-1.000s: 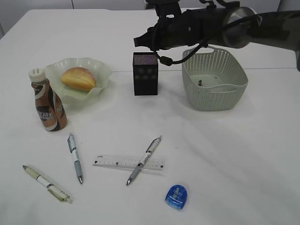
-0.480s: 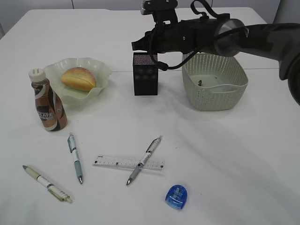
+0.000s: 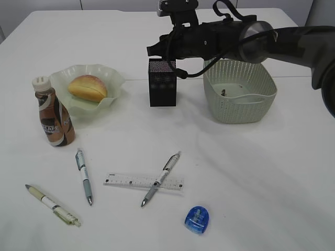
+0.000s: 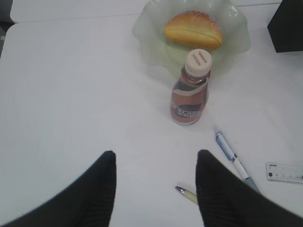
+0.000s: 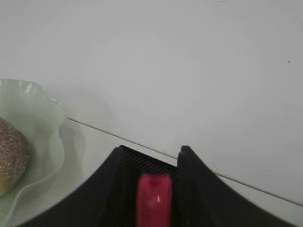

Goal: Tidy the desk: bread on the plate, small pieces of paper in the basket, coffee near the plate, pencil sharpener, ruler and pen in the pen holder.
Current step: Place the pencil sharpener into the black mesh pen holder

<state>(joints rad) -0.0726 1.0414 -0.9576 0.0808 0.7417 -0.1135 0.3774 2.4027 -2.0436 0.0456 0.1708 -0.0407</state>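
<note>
Bare desk point(image 3: 251, 172) right of the ruler point(image 3: 144, 181); crossed pen point(image 3: 161, 178) atop it, sharpener point(image 3: 197, 219) just beside.

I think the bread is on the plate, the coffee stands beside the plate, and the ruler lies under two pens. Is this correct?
Not quite. The exterior view shows only one pen lying across the ruler; the other two pens lie apart from it, to the left. The rest holds: the bread is on the plate and the coffee stands beside it.

blurred pink object point(image 5: 154, 198) between end effector fingers, ruler point(image 4: 285, 172) cut off
</note>
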